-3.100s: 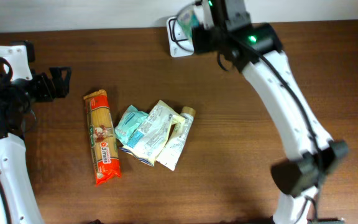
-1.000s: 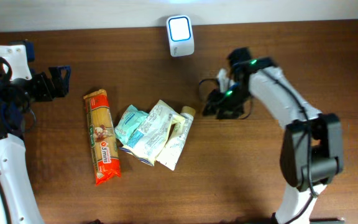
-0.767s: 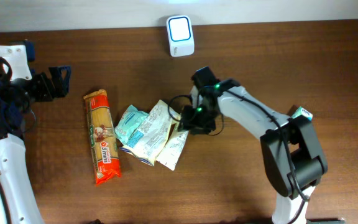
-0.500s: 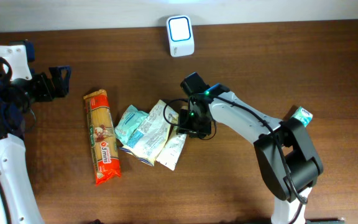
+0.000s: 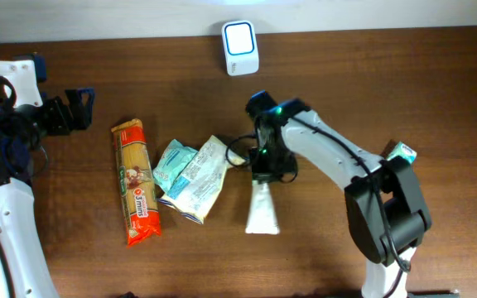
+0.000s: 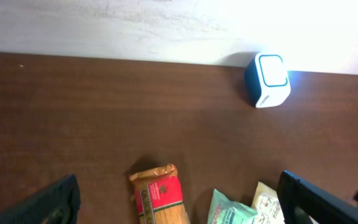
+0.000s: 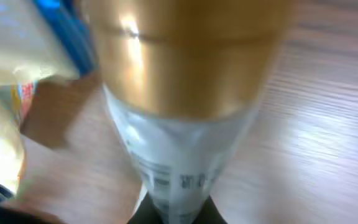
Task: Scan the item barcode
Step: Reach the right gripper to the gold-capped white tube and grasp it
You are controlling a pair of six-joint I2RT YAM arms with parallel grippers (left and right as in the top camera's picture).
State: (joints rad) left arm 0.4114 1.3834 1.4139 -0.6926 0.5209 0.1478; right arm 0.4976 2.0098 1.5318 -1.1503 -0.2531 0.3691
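The right gripper point(image 5: 265, 168) is clamped on the gold-capped end of the white tube point(image 5: 261, 211), which lies well apart from the scanner point(image 5: 240, 37), long axis aimed nearly at it, while the left gripper point(image 5: 75, 110), jaws apart, is farther from the scanner.

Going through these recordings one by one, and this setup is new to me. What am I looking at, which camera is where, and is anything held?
This is a two-armed robot at a wooden table. The wide picture looks down from above; the other two come from a camera on each wrist. On the table lie a red spaghetti packet, some pale pouches and, at the far edge, a small white barcode scanner. The right end effector is shut on the gold-capped end of a white tube, which fills its wrist picture. The left end effector is open and holds nothing.
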